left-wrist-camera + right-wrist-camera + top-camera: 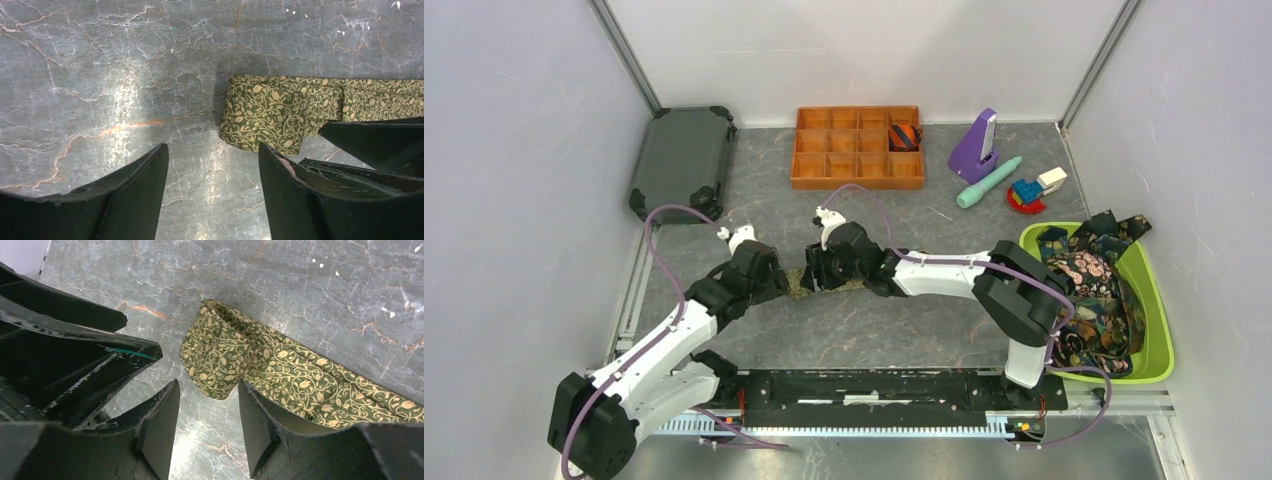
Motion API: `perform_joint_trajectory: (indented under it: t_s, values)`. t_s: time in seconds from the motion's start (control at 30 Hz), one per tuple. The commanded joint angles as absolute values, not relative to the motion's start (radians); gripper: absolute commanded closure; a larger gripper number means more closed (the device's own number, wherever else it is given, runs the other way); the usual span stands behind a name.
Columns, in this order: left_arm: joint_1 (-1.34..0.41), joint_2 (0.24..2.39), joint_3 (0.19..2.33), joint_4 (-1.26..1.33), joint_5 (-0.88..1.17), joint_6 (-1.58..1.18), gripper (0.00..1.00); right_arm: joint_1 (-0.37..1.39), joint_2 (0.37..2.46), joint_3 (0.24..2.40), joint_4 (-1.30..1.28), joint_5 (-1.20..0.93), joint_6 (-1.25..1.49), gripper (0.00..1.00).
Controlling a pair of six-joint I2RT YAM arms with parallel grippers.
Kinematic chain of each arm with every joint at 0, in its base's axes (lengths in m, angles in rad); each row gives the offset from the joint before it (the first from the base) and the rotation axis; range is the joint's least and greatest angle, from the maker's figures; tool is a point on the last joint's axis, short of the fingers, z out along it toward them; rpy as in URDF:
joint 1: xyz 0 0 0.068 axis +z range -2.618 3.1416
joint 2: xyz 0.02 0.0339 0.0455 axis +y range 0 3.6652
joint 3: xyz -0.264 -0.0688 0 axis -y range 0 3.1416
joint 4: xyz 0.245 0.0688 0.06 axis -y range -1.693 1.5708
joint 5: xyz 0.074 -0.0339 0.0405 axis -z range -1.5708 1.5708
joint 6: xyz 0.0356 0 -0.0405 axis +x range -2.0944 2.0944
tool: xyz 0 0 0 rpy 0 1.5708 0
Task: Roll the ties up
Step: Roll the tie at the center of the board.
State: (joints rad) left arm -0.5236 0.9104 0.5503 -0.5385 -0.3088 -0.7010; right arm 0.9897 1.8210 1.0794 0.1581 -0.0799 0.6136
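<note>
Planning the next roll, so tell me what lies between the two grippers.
The folded end of the olive-green tie lies between the left gripper and right gripper; the top view shows it, the wrist views closer.

The tie (270,112) lies mid-table, left gripper (212,150) just off its nine o'clock end, right gripper (208,387) over it. Divided tray (809,170) behind at twelve holds a rolled tie (904,136); bin (1159,330) of ties (1089,280) at four.

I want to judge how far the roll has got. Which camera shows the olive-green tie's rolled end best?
Right wrist: the olive-green tie shows its looped end and its trailing strip clearly. The left wrist view shows the folded end flat-on, but its tail is partly covered. From above, only slivers show.
</note>
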Motion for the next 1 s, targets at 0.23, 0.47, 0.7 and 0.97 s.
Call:
perform_joint_trajectory:
  t_s: [0.23,0.47,0.7,0.97]
  values:
    - [-0.477,0.865,0.497,-0.435,-0.245,-0.675,0.28,0.991,1.877,1.134,0.201,-0.027,0.644,0.51]
    - [-0.475,0.829,0.474,-0.416,-0.246,-0.683,0.28,0.991,1.903,1.150,0.215,-0.039,0.642,0.52]
    - [-0.462,0.827,0.450,-0.370,-0.200,-0.675,0.28,0.979,1.902,1.117,0.217,-0.023,0.614,0.58]
    - [-0.436,0.866,0.416,-0.249,-0.090,-0.659,0.29,0.956,1.911,1.080,0.247,-0.052,0.596,0.61]
